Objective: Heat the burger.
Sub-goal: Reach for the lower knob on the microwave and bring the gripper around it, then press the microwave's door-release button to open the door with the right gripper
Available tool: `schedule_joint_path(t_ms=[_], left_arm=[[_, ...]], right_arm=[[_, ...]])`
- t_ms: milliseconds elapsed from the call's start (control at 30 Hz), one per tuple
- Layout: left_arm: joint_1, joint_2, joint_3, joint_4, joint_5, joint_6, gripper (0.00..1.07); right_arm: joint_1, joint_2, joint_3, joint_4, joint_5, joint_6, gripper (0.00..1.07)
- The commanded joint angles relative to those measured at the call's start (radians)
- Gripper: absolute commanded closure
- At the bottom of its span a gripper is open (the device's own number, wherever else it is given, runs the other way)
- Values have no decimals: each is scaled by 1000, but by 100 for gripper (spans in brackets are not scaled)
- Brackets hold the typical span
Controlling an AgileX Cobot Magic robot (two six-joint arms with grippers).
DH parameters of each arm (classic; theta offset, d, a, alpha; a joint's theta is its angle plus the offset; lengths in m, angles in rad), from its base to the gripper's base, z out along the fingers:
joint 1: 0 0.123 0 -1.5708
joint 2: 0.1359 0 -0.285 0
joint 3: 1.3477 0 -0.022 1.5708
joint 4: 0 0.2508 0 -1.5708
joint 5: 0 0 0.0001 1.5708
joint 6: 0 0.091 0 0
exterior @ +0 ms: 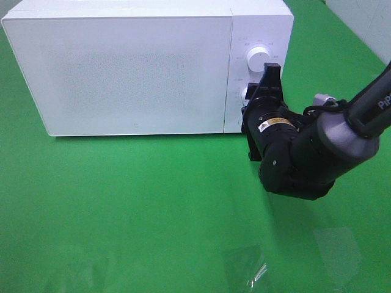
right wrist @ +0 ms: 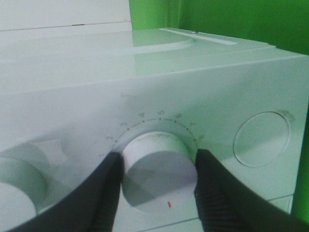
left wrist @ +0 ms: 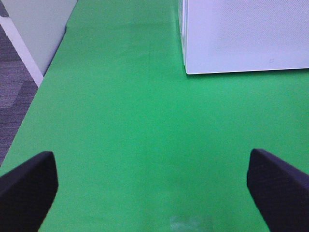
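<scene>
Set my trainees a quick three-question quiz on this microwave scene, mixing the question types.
1. True or false: the microwave door stands open.
2. The right gripper is closed on: A) a cup, B) a numbered dial, C) a door handle.
3. Fill in: the left gripper hangs ____ above the green table.
Key: 1 false; 2 B; 3 open.
</scene>
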Motion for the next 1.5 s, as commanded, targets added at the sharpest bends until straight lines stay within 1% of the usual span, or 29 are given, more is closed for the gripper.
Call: schedule_joint_path(t_ms=[33, 67, 133, 167, 200, 233, 267, 500, 533, 633, 667, 800, 833, 867, 933, 1033, 1067, 1100, 1133, 1167, 1200, 1233, 1267, 1300, 1400, 1433, 1467, 1500], left_arm=[[3, -18, 2, -1, -13, 1, 7], [3, -18, 2, -1, -13, 1, 7], [3, -18, 2, -1, -13, 1, 7], [3, -18, 2, -1, -13, 1, 7], [3, -18, 2, -1, -13, 1, 7], [3, -18, 2, -1, -13, 1, 7], [3, -18, 2, -1, -13, 1, 7], [3, -18, 2, -1, -13, 1, 7], [3, -18, 2, -1, -13, 1, 7], [3, -18, 2, -1, -13, 1, 7], [3, -18, 2, -1, -13, 1, 7], [3, -18, 2, -1, -13, 1, 7], [3, -18, 2, -1, -13, 1, 7], [3, -18, 2, -1, -13, 1, 7], [3, -18, 2, -1, -13, 1, 7], [3, -18, 2, -1, -13, 1, 7], [3, -18, 2, -1, -13, 1, 7], [3, -18, 2, -1, -13, 1, 7], [3, -18, 2, -1, -13, 1, 7], [3, -18, 2, -1, -13, 1, 7], [3, -18, 2, -1, -13, 1, 7], [3, -18, 2, -1, -13, 1, 7], [3, -18, 2, -1, -13, 1, 7], [3, -18, 2, -1, -13, 1, 7], [3, -18, 2, -1, -13, 1, 7], [3, -18, 2, -1, -13, 1, 7], [3, -18, 2, -1, -13, 1, 7], [3, -18, 2, -1, -13, 1, 7]], right_arm=[[-6, -17, -39, -76, -143, -35, 70], [-6, -17, -39, -76, -143, -35, 70], [-6, -19, -39, -52, -143, -59, 60], [-6, -19, -39, -52, -143, -59, 60], [-6, -19, -39, -43, -143, -60, 56], [-6, -19, -39, -43, -143, -60, 56], [-6, -19, -39, -42, -143, -61, 54], [-3, -28, -20, -41, -133, -105, 50], [-3, -47, 2, -44, -110, -138, 47], [-3, -65, 27, -45, -100, -191, 45], [-3, -83, 50, -55, -87, -251, 43], [-3, -116, 85, -92, -50, -339, 43], [-3, -142, 116, -107, -20, -389, 43], [-3, -142, 116, -107, -20, -389, 43], [-3, -199, 177, -114, 55, -510, 43], [-3, -220, 197, -114, 71, -548, 43], [-3, -252, 225, -120, 100, -624, 43], [-3, -252, 225, -120, 100, -624, 43], [-3, -291, 249, -131, 133, -703, 43], [-3, -291, 249, -131, 133, -703, 43], [-3, -329, 268, -138, 176, -806, 43], [-3, -329, 268, -138, 176, -806, 43], [-3, -368, 277, -160, 228, -916, 42], [-7, -408, 278, -196, 298, -1037, 39], [-7, -428, 278, -223, 333, -1099, 37], [-7, -467, 276, -272, 412, -1203, 32], [-7, -467, 276, -272, 412, -1203, 32], [-7, -502, 273, -304, 497, -1281, 28]])
